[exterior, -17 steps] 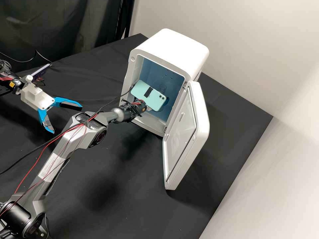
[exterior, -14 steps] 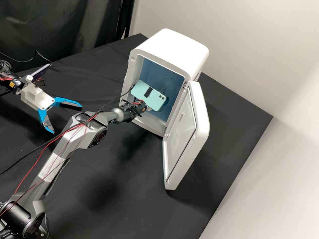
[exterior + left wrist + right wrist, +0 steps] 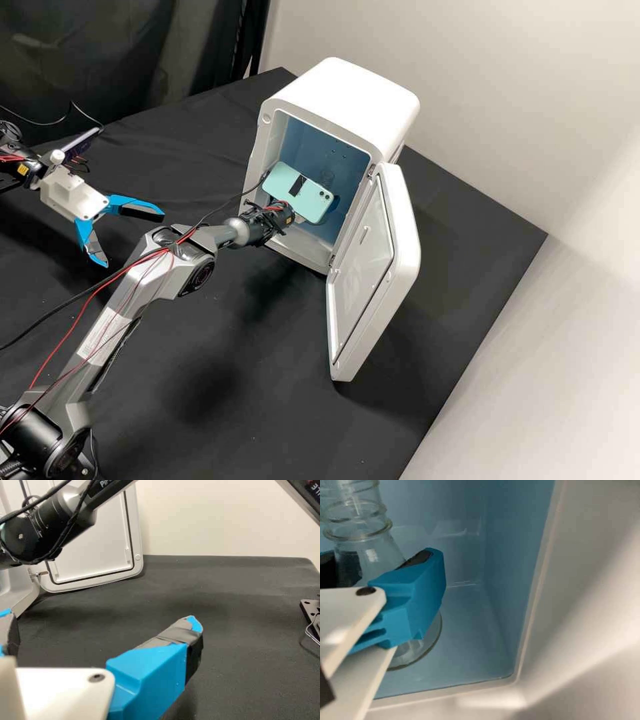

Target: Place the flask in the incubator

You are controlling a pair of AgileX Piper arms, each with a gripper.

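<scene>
The white incubator (image 3: 347, 100) stands at the back of the bench with its door (image 3: 373, 267) swung wide and its blue inside showing. My right arm (image 3: 167, 257) goes in through the opening. Inside, the clear glass flask (image 3: 365, 540) stands upright with its base on the blue floor (image 3: 470, 645). My right gripper (image 3: 375, 565) is shut on the flask's body, one blue finger (image 3: 415, 595) pressed against the glass. My left gripper (image 3: 133, 239) hangs open and empty above the bench at the far left, well away from the incubator.
The open door (image 3: 95, 545) juts toward the bench's front right. A turquoise phone-like device (image 3: 300, 190) sits on the right wrist in the doorway. Black cloth (image 3: 253, 373) covers the bench, and cables trail along the right arm. Dark curtains hang behind on the left.
My left gripper has drifted very slightly to the left. The right arm, flask and door have not moved.
</scene>
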